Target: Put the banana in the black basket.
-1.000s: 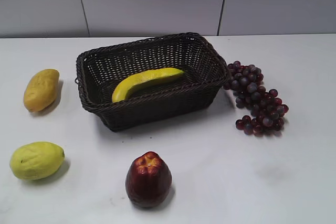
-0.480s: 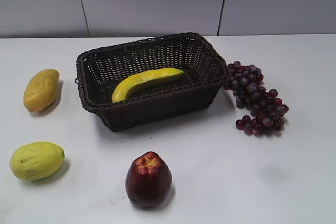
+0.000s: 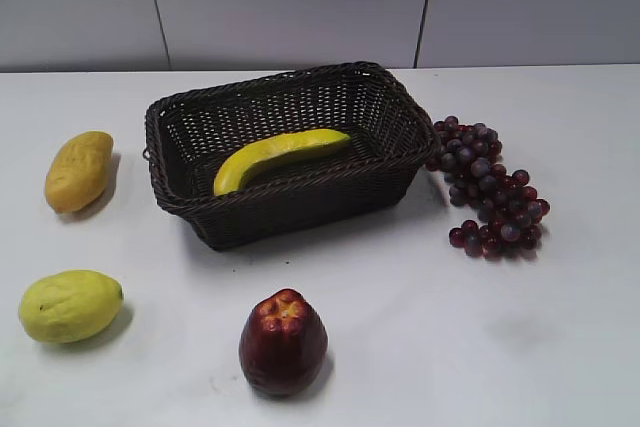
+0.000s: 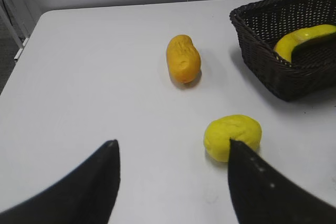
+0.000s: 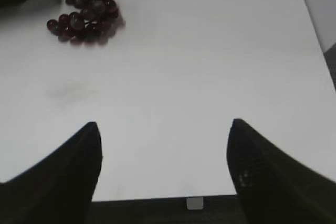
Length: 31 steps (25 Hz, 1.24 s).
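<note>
The long yellow banana (image 3: 280, 155) lies inside the black basket (image 3: 300, 202) at the middle of the table, one end resting near the front left wall. In the left wrist view the banana (image 4: 304, 39) shows over the basket's rim (image 4: 262, 30) at the far right. My left gripper (image 4: 170, 148) is open and empty above the bare table, far left of the basket. My right gripper (image 5: 164, 125) is open and empty near the table's front edge. Neither gripper shows in the exterior view.
A yellow-orange mango (image 3: 78, 170) and a yellow-green lemon-like fruit (image 3: 70, 305) lie left of the basket. A dark red apple (image 3: 283, 341) stands in front. A bunch of purple grapes (image 3: 490, 187) lies right of the basket, also in the right wrist view (image 5: 84, 11).
</note>
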Tool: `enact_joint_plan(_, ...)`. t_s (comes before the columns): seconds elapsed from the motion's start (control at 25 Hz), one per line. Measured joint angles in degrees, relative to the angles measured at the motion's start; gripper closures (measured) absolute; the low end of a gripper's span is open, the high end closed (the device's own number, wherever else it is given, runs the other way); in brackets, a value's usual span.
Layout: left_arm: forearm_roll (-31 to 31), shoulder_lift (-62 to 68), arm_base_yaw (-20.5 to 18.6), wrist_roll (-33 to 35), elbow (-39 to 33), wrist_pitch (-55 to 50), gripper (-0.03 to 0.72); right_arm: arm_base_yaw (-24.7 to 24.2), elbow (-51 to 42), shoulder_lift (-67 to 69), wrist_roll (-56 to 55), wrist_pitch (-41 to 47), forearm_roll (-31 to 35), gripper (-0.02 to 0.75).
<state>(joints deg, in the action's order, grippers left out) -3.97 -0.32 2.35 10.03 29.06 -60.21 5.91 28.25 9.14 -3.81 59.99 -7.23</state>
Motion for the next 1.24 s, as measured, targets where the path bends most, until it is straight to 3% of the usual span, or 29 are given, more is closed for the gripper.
enact_joint_plan(0.32,0.0,0.0,0.0,0.0,0.0,0.0,0.207,-2.9,0.0,-9.2,0.0,0.0,0.0,0.146)
enact_joint_plan(1.24,0.0,0.0,0.0,0.0,0.0,0.0,0.207,-2.9,-0.1,-9.4,-0.1,0.0,0.0,0.147)
